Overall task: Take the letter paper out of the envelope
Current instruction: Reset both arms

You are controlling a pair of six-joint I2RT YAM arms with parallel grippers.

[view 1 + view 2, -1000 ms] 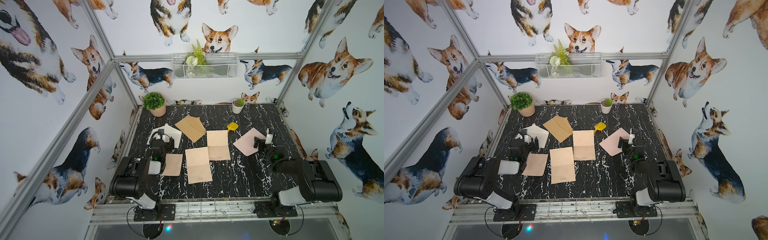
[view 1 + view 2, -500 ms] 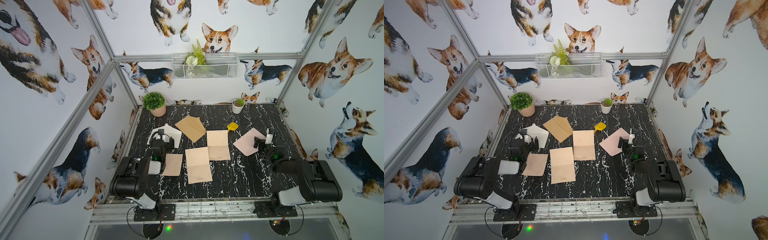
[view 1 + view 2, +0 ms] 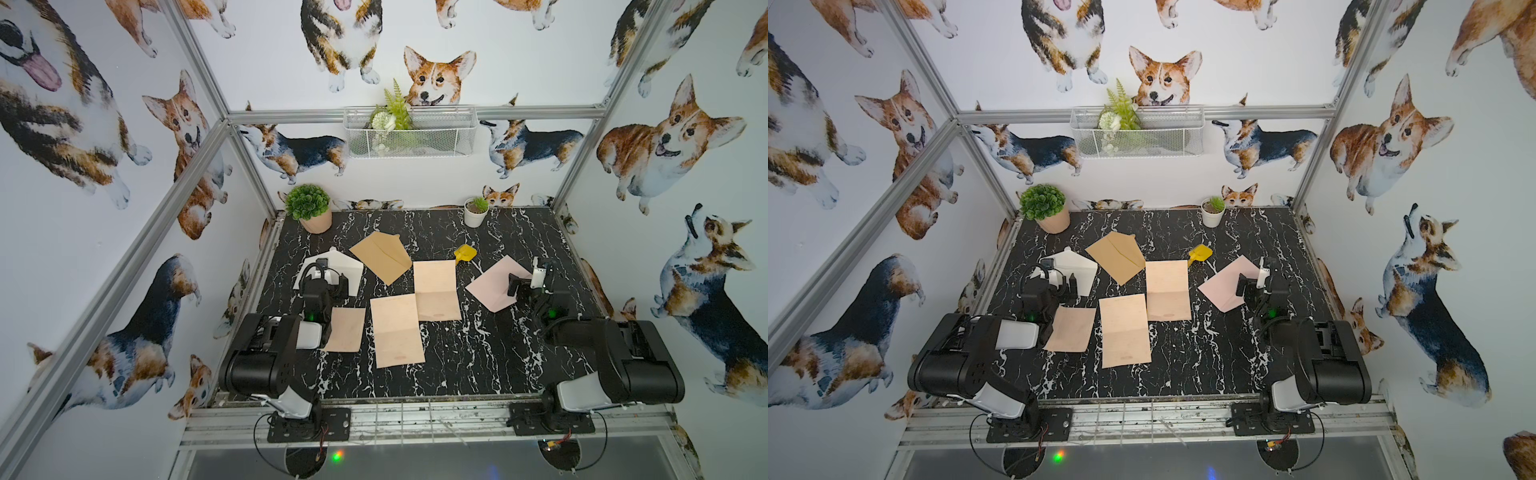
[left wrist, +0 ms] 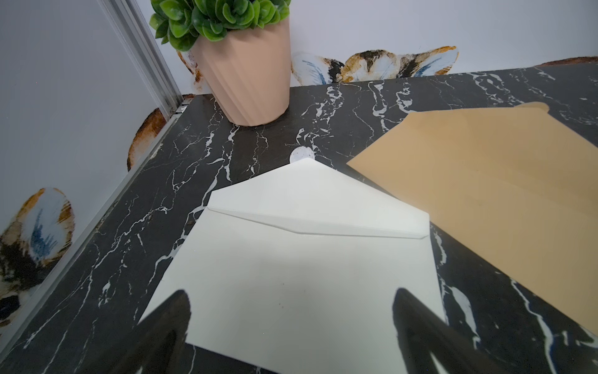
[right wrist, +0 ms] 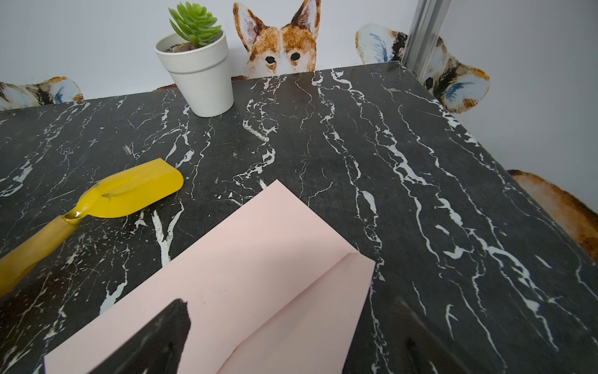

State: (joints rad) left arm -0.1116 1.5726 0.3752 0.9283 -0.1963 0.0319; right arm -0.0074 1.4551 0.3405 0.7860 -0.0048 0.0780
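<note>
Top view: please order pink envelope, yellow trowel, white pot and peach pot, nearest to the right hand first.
1. Pink paper envelope, partly under the right hand.
2. Yellow trowel, just beyond it.
3. White succulent pot, back edge.
4. Peach ribbed pot, back left corner.

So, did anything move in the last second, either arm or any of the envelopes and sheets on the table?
Nothing visibly changed. The left fingers stay open over the white paper envelope, and the right fingers stay open over the pink paper envelope. Neither holds anything. The brown paper envelope and the three tan paper sheets lie where they were.
</note>
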